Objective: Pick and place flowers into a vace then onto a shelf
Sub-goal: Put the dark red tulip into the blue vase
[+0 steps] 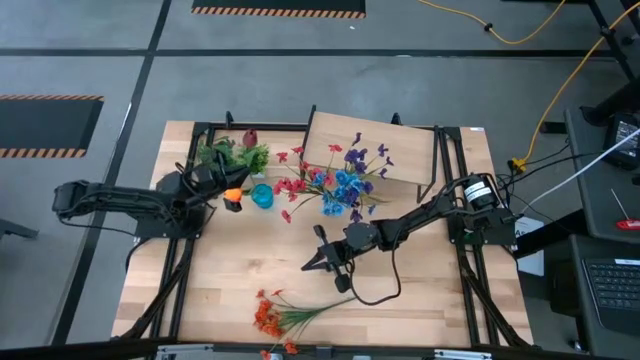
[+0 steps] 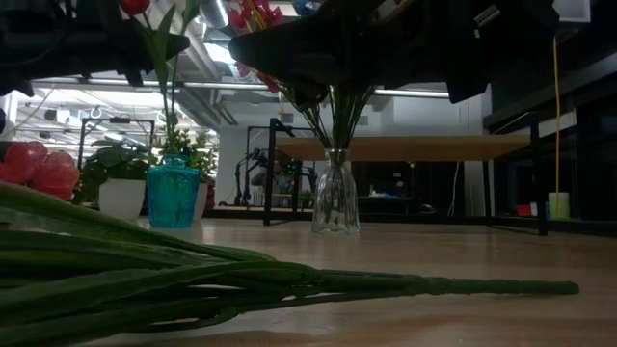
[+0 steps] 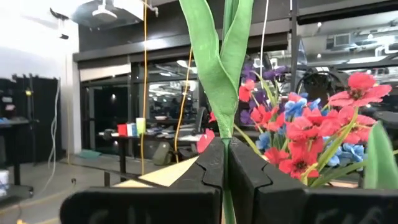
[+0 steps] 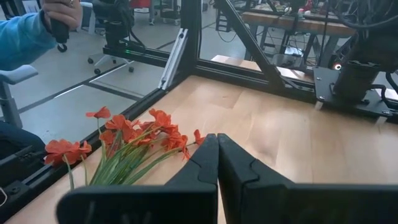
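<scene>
Clear glass vase (image 2: 335, 202) holds red, blue and purple sprays (image 1: 335, 183). Teal vase (image 1: 262, 196) beside it — left gripper (image 1: 232, 196) clamps the red tulip (image 3: 219, 56) stem upright there. Orange spray (image 1: 285, 316) lies flat at the near edge, stems pointing right. Right gripper (image 1: 322, 262) closed, empty.

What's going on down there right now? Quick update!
Left gripper shut on tulip stem, by teal vase. Right gripper shut, empty, mid-table. Orange flowers lying at front edge. Nothing blocking.
</scene>
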### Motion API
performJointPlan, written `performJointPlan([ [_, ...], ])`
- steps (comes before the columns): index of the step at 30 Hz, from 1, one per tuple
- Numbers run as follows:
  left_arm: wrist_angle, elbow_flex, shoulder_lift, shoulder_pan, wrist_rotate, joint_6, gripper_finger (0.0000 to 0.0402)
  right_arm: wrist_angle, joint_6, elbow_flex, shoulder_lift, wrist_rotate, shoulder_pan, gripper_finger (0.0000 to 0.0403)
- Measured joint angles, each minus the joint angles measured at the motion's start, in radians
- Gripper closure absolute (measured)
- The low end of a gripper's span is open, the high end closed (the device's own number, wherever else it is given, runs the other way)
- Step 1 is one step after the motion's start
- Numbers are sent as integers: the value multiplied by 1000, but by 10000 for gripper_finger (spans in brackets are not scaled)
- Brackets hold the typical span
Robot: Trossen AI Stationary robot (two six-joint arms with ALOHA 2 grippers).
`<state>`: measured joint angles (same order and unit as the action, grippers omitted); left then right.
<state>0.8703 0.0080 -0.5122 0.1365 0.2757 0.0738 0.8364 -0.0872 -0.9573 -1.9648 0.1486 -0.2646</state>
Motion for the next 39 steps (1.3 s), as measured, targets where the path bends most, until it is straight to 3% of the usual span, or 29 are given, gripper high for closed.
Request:
performJointPlan([
  [20,0,0,-101,39,-32,-46,397,0,0,0,0,0,0,402],
  [39,-71,0,-108,38,-31,-61,388,-3,3,0,0,1,0,402],
])
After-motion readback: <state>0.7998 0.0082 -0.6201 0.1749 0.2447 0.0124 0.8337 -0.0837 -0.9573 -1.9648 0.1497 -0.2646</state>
